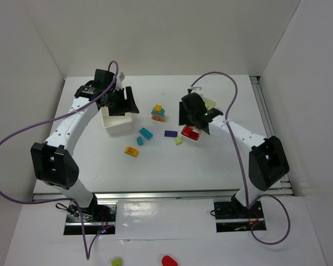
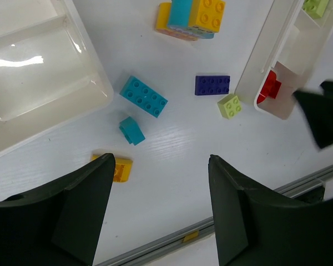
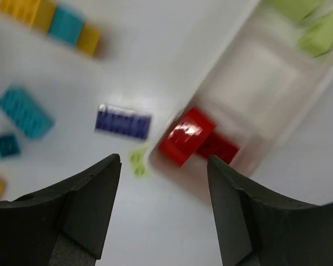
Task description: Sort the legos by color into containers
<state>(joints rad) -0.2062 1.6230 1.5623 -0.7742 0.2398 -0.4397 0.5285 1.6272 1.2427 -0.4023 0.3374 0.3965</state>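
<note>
Since the red bricks (image 3: pixel 187 136) lie in the near end of the divided tray (image 3: pixel 255 72) on the right, the red drop-off looks done. The right gripper (image 3: pixel 164 160) hovers over them, jaws wide apart and empty. Next it needs a loose piece: the purple brick (image 2: pixel 212 85) and lime brick (image 2: pixel 230 106) sit just left of the tray. The left gripper (image 2: pixel 161 160), also spread wide and empty, hangs near the small box (image 2: pixel 94 72).

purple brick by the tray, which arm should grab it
Right, probably: the right gripper hangs open over the tray, the purple brick just beside it. The left gripper is farther off, by the white bin.
</note>
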